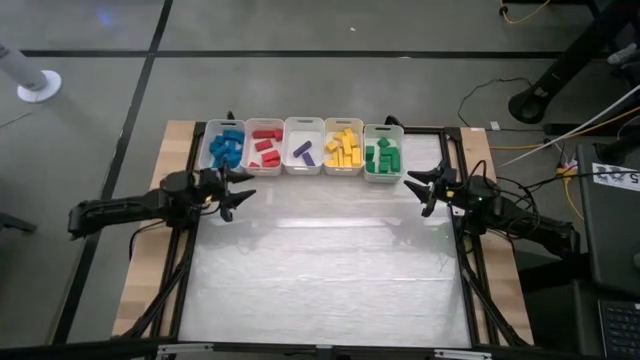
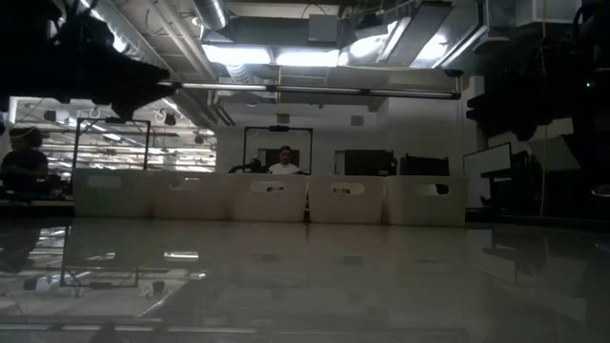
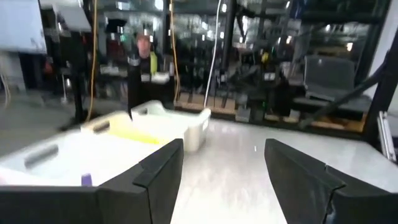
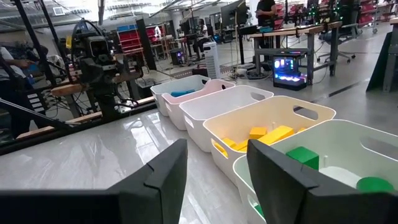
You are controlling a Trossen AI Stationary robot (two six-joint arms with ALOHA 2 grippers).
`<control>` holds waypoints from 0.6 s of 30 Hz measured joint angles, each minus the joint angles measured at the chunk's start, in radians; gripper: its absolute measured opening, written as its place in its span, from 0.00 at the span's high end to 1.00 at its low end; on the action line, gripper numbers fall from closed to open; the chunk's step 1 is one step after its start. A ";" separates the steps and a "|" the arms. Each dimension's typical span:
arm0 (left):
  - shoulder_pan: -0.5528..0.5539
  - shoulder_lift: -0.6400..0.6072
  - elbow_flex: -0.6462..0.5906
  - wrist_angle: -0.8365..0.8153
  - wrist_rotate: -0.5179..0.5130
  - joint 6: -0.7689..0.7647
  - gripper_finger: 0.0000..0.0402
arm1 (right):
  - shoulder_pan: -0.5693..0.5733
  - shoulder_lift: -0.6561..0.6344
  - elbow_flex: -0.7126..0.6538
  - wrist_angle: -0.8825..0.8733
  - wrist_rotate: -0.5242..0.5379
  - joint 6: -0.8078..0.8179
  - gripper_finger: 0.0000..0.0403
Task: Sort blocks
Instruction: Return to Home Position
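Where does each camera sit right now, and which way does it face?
High: overhead, straight down; shows left tool, right tool, white bins.
Low: table level, facing the bins' fronts; arms dark above.
Left wrist: past its open fingers toward the bins.
Right wrist: past open fingers along the bins.
Shared: every view shows bins.

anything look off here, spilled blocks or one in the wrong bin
Nothing stands out. The five white bins sit in a row, each holding one colour: blue blocks, red blocks, purple blocks, yellow blocks, green blocks. The left gripper and right gripper hover open near the row's ends.
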 joint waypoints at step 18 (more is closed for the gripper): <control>0.001 -0.118 0.000 -0.169 0.013 0.050 0.47 | 0.000 0.000 0.001 0.000 0.000 -0.003 0.58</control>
